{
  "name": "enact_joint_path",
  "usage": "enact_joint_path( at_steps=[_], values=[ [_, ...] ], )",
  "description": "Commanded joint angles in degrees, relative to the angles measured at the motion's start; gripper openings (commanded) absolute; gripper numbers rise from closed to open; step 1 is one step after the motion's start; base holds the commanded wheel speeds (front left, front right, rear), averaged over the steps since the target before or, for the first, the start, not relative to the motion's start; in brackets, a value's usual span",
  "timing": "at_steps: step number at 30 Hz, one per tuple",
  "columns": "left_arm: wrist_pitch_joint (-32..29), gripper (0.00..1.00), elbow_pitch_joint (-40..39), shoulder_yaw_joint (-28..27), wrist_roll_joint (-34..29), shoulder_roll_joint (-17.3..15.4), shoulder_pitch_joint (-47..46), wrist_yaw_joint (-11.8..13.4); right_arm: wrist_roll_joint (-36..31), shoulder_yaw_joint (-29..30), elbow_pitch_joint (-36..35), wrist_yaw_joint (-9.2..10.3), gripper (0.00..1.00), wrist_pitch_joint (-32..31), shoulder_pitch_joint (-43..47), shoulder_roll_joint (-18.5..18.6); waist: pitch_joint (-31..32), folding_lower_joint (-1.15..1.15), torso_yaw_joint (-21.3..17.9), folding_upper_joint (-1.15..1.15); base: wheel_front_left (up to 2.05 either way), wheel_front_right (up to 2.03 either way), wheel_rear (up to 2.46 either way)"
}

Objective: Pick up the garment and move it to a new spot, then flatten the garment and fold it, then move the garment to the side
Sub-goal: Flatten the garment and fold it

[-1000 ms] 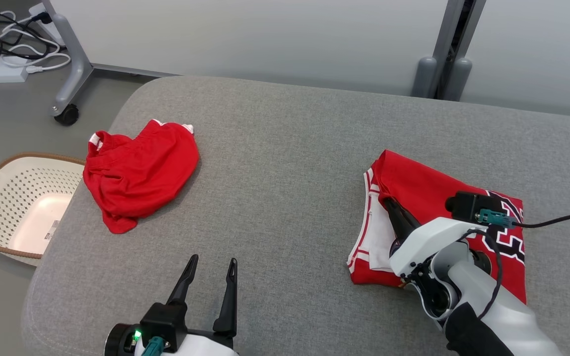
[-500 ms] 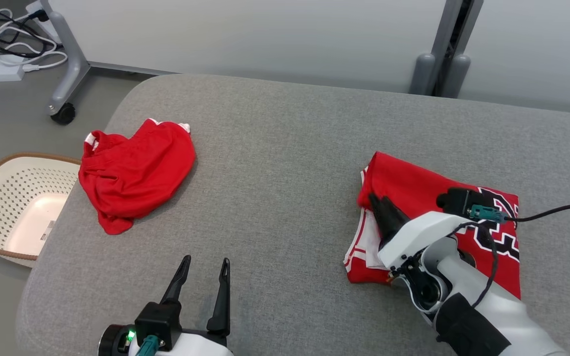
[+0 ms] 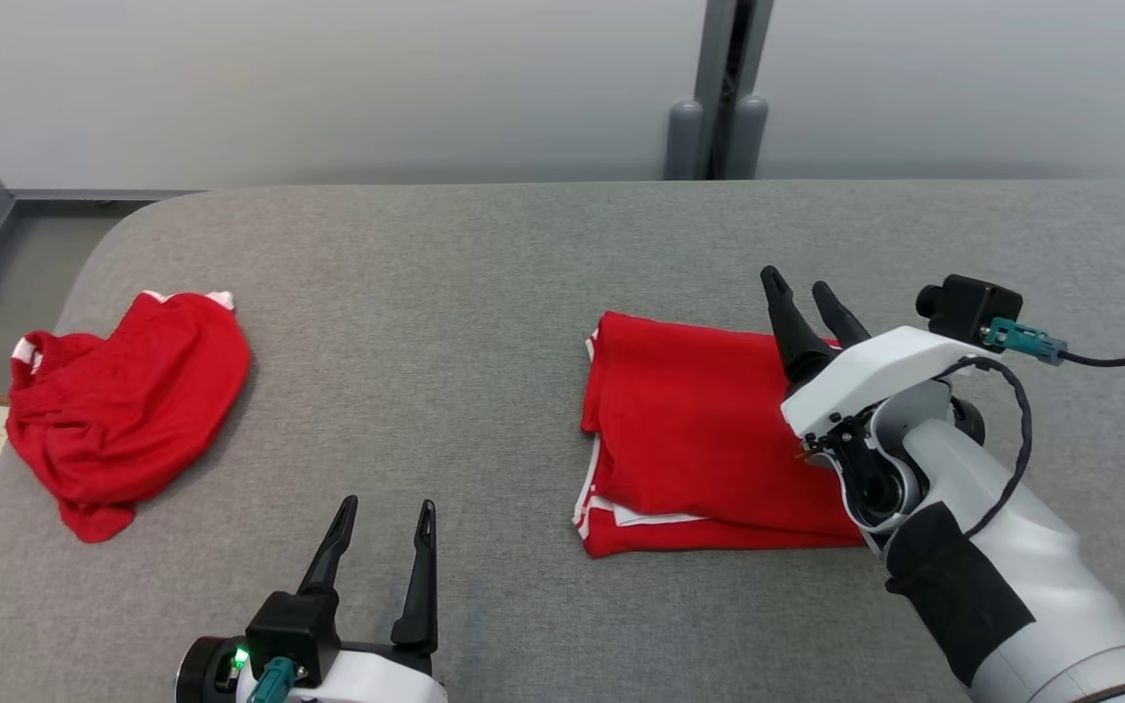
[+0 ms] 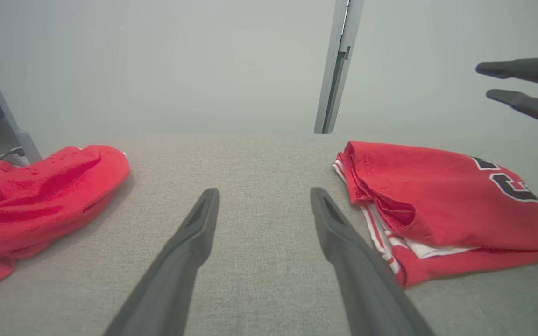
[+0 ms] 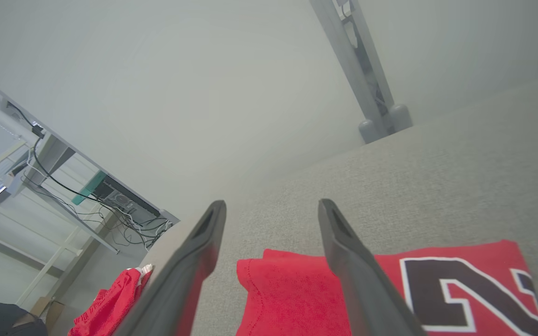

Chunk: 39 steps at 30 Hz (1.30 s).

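the folded red garment (image 3: 699,430) lies right of centre on the grey surface (image 3: 484,283), just below and left of the right end effector (image 3: 795,281), which hovers spread wide and empty, far nearer than the equally wide left end effector (image 3: 387,503) at lower left.

Your left gripper (image 3: 388,504) sits low at your near left, fingers spread wide and pointing forward. Your right gripper (image 3: 794,281) is out to the right on a bent pale forearm (image 3: 1002,547), its two fingers parted and angled up and away.
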<state>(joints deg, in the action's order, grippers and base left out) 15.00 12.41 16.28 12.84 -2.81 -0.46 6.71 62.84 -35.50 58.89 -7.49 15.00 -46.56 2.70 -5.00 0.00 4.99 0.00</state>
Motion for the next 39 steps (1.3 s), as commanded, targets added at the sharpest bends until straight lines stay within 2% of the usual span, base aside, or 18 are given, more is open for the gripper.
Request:
enact_joint_path(
  at_steps=[1,4,5,11,17,18,21,28,33,39],
  values=[
    [0.24,1.00,-0.20,-0.31,0.27,-0.20,-0.36,0.15,-2.45,1.69,0.15,0.00,1.00,0.26,1.23,0.38,0.27,0.00,-2.29,0.00,0.00,0.00,0.00],
    [0.23,1.00,-0.18,-0.58,0.83,-0.20,-0.42,0.29,-9.64,6.61,-0.63,0.00,1.00,0.27,3.45,0.82,0.66,0.00,-4.15,0.00,0.00,0.00,0.00],
    [0.23,1.00,-0.18,-0.58,0.83,-0.20,-0.42,0.29,-9.64,6.61,-0.63,0.00,1.00,0.27,3.45,0.82,0.66,0.00,-4.15,0.00,0.00,0.00,0.00],
    [0.24,1.00,-0.02,-0.89,2.14,-0.21,0.16,0.77,-26.10,15.12,-8.22,0.00,1.00,0.23,11.79,3.20,2.16,0.00,-6.52,0.00,0.00,0.00,0.00],
    [0.24,1.00,0.35,-1.06,3.02,-0.20,1.17,1.21,-39.85,21.95,-20.82,0.00,1.00,0.19,22.21,4.21,4.52,0.00,-7.76,0.00,0.00,0.00,0.00],
    [0.24,1.00,-0.11,-1.28,3.70,-0.21,1.48,1.53,-43.58,23.67,-25.57,0.00,1.00,0.20,25.70,4.16,4.89,0.00,-7.95,0.00,0.00,0.00,0.00],
    [0.24,1.00,-0.66,-1.57,4.35,-0.21,2.12,2.27,-48.10,25.37,-32.56,0.00,1.00,0.18,30.43,3.96,5.34,0.00,-8.12,0.00,0.00,0.00,0.00],
    [0.24,1.00,-2.00,-1.75,5.38,-0.20,3.06,3.79,-53.48,28.10,-45.10,0.01,1.00,0.17,39.82,3.58,6.77,0.00,-7.42,0.00,0.00,0.00,0.00],
    [0.24,1.00,-3.02,-2.08,6.06,-0.22,4.20,2.97,-55.32,30.52,-50.52,0.01,1.00,0.17,45.27,2.85,7.95,0.00,-6.21,0.00,0.00,0.00,0.00],
    [0.24,1.00,-4.00,-2.36,3.02,-0.19,6.24,1.98,-56.31,32.75,-53.73,0.01,1.00,0.17,50.68,2.01,8.80,0.00,-4.86,0.00,0.00,0.00,0.00]
  ],
)
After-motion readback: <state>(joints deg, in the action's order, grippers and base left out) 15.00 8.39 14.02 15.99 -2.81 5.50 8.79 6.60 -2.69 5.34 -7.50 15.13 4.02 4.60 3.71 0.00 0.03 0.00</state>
